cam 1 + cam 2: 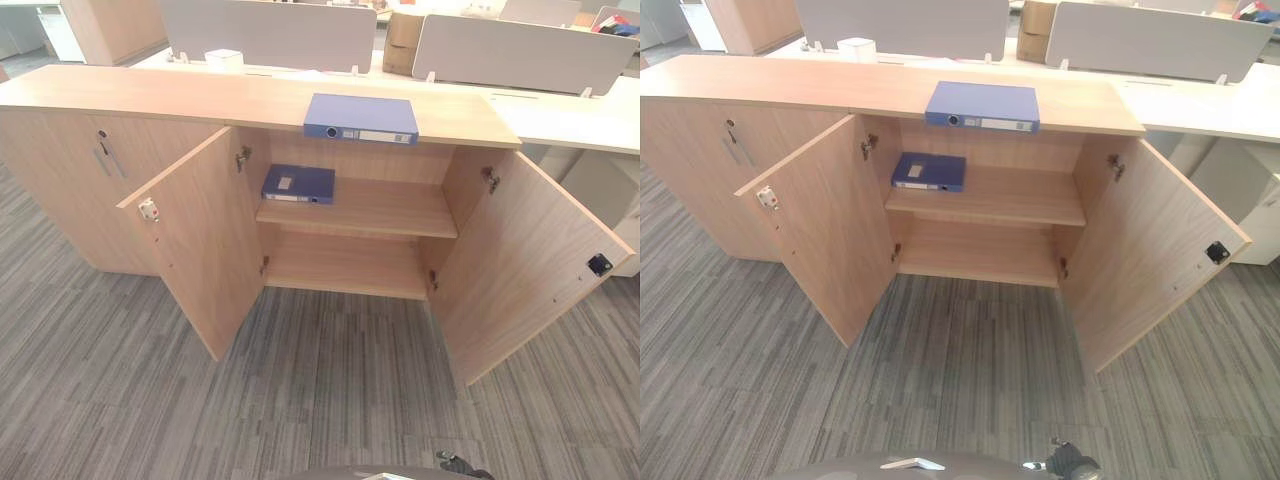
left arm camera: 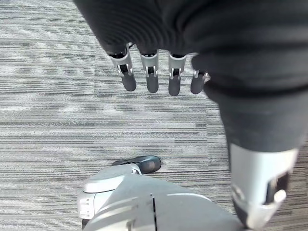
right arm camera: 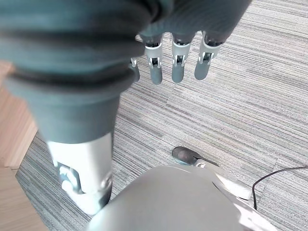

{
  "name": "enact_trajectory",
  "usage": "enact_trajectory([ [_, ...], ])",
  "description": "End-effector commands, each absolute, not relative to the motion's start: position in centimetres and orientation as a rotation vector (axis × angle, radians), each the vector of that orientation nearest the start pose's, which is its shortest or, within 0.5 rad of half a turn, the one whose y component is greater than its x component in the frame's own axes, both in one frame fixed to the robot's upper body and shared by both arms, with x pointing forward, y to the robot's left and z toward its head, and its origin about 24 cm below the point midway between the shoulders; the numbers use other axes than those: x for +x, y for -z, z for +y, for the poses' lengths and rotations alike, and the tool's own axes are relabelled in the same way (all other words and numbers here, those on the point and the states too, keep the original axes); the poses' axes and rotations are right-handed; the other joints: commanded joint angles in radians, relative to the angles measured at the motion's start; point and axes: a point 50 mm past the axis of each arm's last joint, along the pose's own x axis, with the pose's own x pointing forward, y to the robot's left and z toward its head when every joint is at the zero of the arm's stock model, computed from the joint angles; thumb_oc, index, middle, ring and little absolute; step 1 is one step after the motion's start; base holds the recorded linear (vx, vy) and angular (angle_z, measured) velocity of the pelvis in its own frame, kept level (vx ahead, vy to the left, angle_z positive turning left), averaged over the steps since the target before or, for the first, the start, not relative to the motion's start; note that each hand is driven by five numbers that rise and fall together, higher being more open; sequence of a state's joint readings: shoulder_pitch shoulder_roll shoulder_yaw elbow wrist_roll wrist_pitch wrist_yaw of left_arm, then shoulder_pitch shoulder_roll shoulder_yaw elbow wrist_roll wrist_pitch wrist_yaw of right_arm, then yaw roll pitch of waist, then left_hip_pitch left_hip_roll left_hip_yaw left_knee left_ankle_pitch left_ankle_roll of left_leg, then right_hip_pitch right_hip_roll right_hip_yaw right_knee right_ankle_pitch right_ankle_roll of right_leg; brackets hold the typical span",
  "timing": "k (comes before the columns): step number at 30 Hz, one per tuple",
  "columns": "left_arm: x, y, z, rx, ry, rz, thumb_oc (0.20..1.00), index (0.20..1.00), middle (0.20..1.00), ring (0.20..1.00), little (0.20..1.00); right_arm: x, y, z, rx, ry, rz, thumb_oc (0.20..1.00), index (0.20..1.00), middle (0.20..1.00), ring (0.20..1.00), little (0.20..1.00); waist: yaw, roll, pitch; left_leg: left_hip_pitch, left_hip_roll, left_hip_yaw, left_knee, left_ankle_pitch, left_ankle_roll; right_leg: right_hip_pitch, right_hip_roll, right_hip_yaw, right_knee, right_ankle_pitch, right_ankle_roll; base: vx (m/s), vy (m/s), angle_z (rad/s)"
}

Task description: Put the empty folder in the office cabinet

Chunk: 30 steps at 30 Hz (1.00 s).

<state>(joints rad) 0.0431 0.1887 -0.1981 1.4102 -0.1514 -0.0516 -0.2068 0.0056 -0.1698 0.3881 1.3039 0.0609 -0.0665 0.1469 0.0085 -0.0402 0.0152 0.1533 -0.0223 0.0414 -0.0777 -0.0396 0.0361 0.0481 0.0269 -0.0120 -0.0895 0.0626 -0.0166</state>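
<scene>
While both hands [image 2: 159, 72] [image 3: 178, 62] hang slack-fingered and empty, the folder [image 1: 361, 118] tops the cabinet [image 1: 200, 100].

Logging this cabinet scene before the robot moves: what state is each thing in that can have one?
Left cabinet door: swung open.
Right cabinet door: swung open.
Far-left cabinet door: closed.
Folder on the cabinet top: lying flat, closed, untouched.
Folder on the upper shelf: lying flat, closed.
Lower shelf: bare.
Left hand: open, above the carpet.
Right hand: open, above the carpet.
</scene>
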Motion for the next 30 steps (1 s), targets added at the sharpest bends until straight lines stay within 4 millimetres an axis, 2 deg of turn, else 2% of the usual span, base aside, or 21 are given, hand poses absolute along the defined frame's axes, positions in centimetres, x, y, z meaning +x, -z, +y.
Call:
enact_trajectory([
  [1, 3.79, 17.48, 21.00, 0.032, 0.091, 1.417, 1.000, 1.000, 1.000, 1.000, 1.000, 5.86, 17.37, -20.13, -0.291, -0.310, 1.350, 1.000, 1.000, 1.000, 1.000, 1.000, -0.009, 0.011, -0.011, -0.026, 0.006, 0.048, -0.010, 0.003, -0.050, 0.052, -0.028, -0.029, 0.002, -0.057, 0.085, 0.00, 0.000, 0.00],
  [30, 3.53, 17.55, 20.77, 0.010, 0.074, 1.425, 1.000, 1.000, 1.000, 1.000, 1.000, 5.63, 17.41, -20.08, -0.286, -0.310, 1.357, 1.000, 1.000, 1.000, 1.000, 1.000, -0.010, 0.014, -0.011, -0.023, 0.006, 0.051, -0.010, 0.001, -0.049, 0.054, -0.028, -0.024, 0.002, -0.057, 0.085, 0.00, 0.000, 0.00],
])
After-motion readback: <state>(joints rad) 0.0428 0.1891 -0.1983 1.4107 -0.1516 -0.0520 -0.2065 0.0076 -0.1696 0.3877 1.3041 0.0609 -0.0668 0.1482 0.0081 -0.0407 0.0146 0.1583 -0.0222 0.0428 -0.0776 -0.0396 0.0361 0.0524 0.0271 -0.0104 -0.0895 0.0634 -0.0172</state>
